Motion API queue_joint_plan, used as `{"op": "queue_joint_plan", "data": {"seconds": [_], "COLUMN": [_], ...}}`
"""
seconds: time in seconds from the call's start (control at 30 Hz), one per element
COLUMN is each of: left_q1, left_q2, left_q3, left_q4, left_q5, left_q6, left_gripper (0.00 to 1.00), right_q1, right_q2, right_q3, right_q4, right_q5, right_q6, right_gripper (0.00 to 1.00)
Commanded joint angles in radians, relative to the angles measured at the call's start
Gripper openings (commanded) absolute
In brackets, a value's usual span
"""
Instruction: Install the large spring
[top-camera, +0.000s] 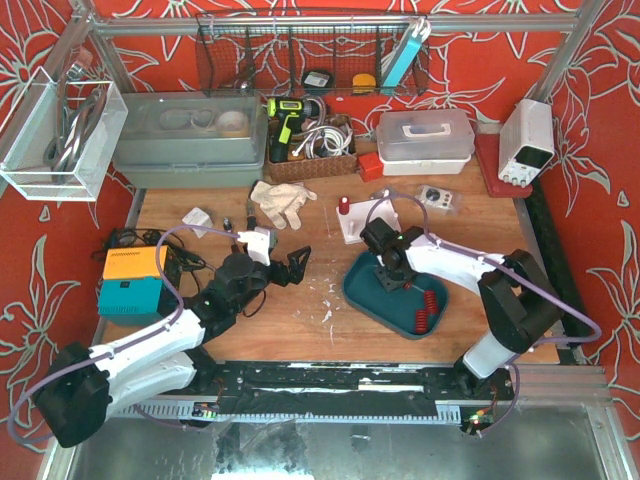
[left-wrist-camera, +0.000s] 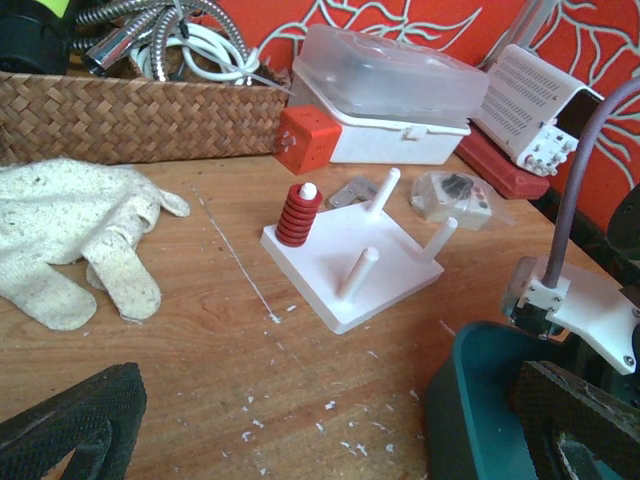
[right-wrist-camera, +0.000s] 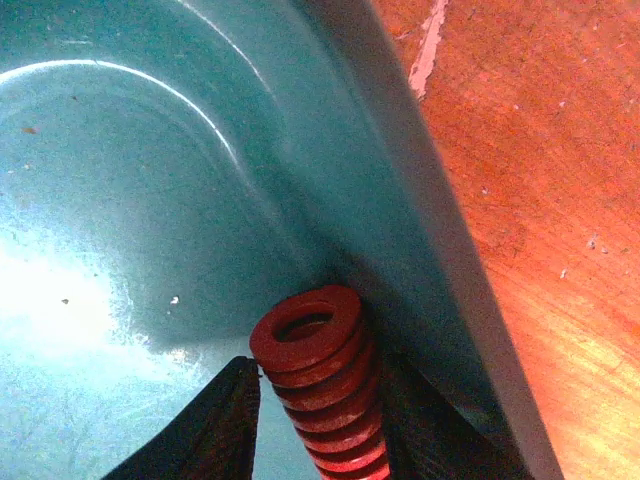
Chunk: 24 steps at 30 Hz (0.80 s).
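Right claw (right-wrist-camera: 318, 405) open around red spring (right-wrist-camera: 306, 331) in tray (right-wrist-camera: 150, 200).

Bright, even light from above. White glare washes the teal tray (right-wrist-camera: 70, 290) floor, its wall shadowed; close-up edges are soft.

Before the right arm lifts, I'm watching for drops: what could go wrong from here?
The red spring lies against the teal tray wall, so the right gripper could catch the wall and drag the tray. The open fingers straddle round coils near one end, so the spring may pivot or slip out when lifted.
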Motion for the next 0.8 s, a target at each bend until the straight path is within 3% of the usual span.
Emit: {"op": "queue_joint_plan", "data": {"seconds": [0.0, 0.37, 0.57, 0.77], "left_q1": [-0.006, -0.006, -0.006, -0.006], "left_q2": [0.008, 0.02, 0.03, 0.011], "left_q3": [-0.006, -0.008, -0.008, -0.046], "left_q4": [0.034, 0.034, 0.027, 0.071], "left_q5": [-0.025, -0.04, -0.055, -0.038], "left_q6": [0.01, 0.013, 0.0, -0.024], "left_gripper": [1.0, 1.0, 1.0, 1.0], "right_q1": [-0.004, -0.004, -0.005, -0.003], "right_q2": [0.048, 0.138, 0.122, -0.012], "right_q3": [0.028, 0.041, 0.043, 0.041], "right_q4": [-0.026, -0.014, 0.007, 0.026], "right_q5": [0.011, 0.006, -0.017, -0.039], "right_q6": [0.005, -0.004, -0.007, 0.021], "right_gripper": [0.38, 0.39, 0.24, 0.08]}}
